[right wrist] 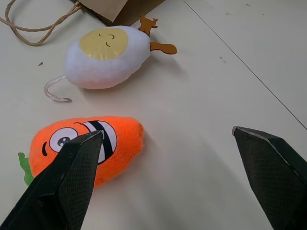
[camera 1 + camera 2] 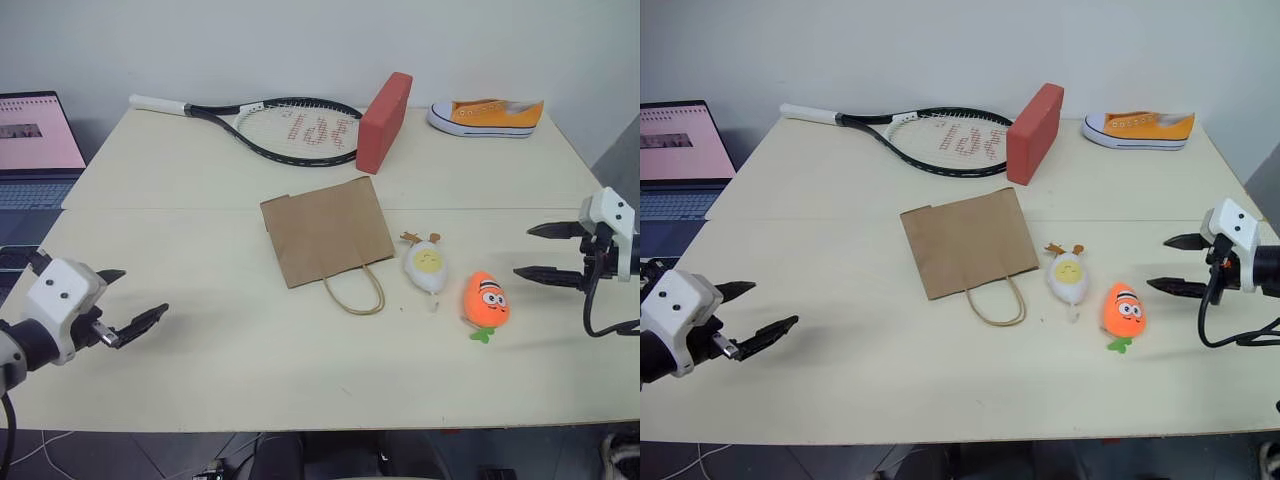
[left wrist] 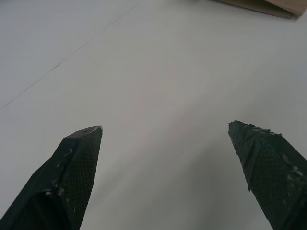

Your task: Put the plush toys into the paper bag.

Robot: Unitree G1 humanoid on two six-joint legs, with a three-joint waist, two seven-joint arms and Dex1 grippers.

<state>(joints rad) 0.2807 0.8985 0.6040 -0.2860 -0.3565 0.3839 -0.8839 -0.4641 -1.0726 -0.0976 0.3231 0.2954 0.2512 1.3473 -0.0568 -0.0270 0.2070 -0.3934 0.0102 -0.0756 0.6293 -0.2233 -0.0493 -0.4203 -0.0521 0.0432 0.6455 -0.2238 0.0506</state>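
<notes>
I have both arms out over the pale surface and nothing in either one. My left pincer hangs near the front left corner with its two black fingers spread wide — under it is bare tabletop and, further in, a corner of the paper bag. My right pincer sits at the right edge, its fingers also spread wide and empty, aimed inward toward the toys.

The paper bag lies flat near the middle of the surface, its opening turned toward the front edge and its tan cord handle looped out on that side. Just to the right of the handle lies the egg plush, white with a yellow face, close to the bag's near right corner but not on it. The carrot plush lies just beside the egg, further toward the right edge and a little nearer the front, green tuft pointing at the front edge — the two toys are apart, not touching. From the right wrist, the carrot is the closer of the two to my fingers.

Along the back edge I see a tennis racket, a red block standing on edge beside it, and an orange-and-white sneaker near the back right corner. A laptop stands off the left edge.
</notes>
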